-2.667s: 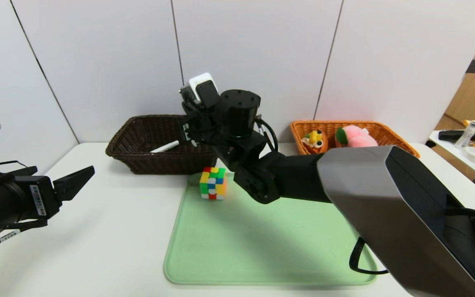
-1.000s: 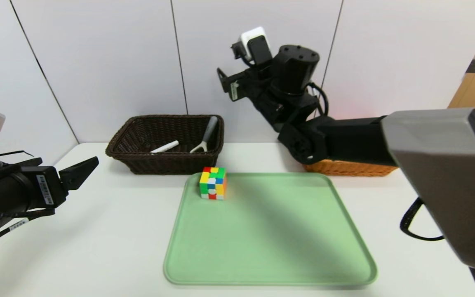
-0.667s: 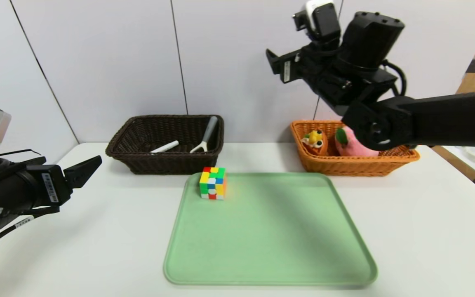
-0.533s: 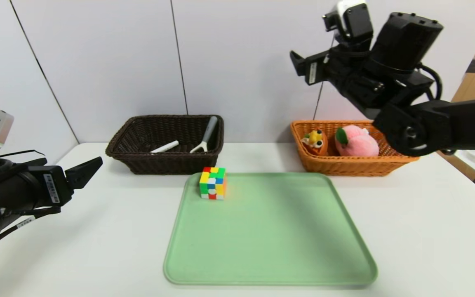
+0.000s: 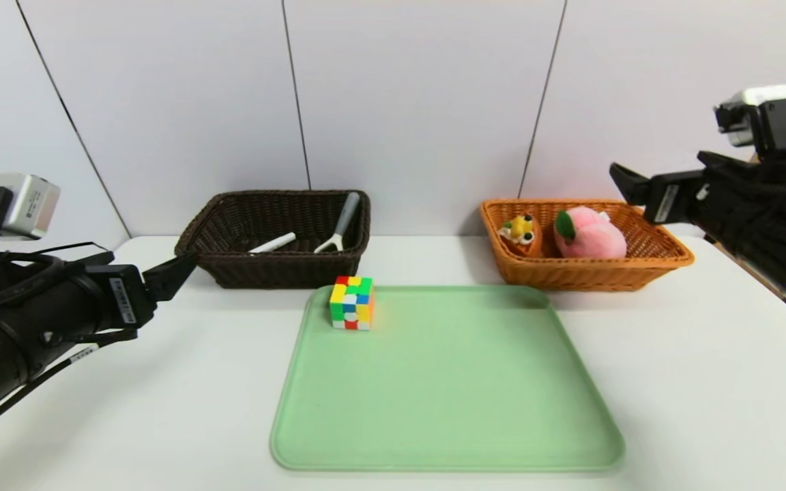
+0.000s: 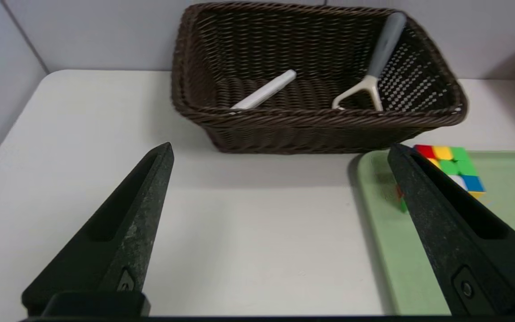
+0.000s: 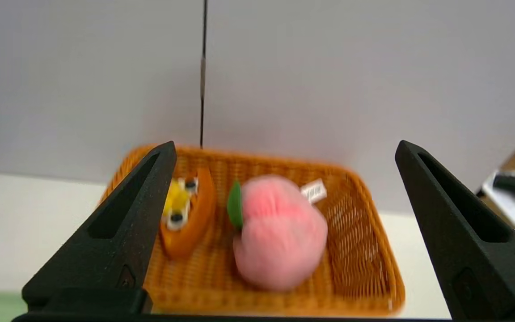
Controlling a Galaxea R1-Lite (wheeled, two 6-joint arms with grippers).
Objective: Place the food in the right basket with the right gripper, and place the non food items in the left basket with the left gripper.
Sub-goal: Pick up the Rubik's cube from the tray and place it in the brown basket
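Two woven wicker baskets, smooth green tray, blocky cube; both claws spread apart, empty.

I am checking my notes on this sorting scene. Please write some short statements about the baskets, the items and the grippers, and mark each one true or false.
1. The puzzle cube stands on the pale green tray. True.
2. The plush peach lies in the dark brown basket. False: it lies in the orange-tan basket, beside the toy cake slice.
3. The marker pen and the peeler are in the dark brown basket. True.
4. The left gripper is shut on the cube. False: it is open and holds nothing.
5. The right gripper is open. True.
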